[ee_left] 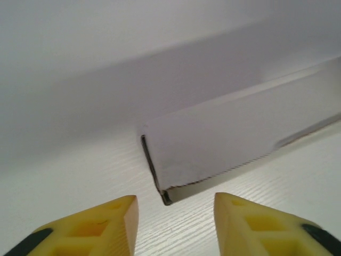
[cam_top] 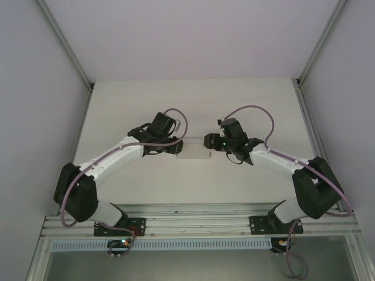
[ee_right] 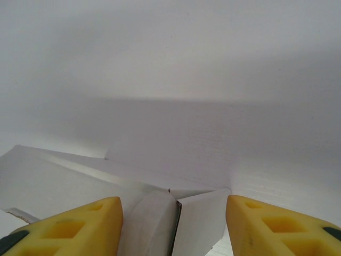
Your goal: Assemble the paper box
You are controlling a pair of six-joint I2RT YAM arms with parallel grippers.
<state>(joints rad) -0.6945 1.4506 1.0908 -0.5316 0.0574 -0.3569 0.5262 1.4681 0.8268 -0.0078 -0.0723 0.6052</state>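
L claw (ee_left: 175,210) apart, short of paper box (ee_left: 229,138); R claw (ee_right: 175,205) straddles its end, grip unclear.

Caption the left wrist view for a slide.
Left gripper, jaws apart, poised just short of the flat paper box on the white table.

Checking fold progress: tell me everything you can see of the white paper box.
The plain white thin-cardboard box lies low on the white table. It looks part-folded: one end shows a dark narrow opening and a serrated edge, just ahead of the left gripper's yellow fingers, untouched. Its other end's flaps sit between the right gripper's yellow fingers; contact unclear.
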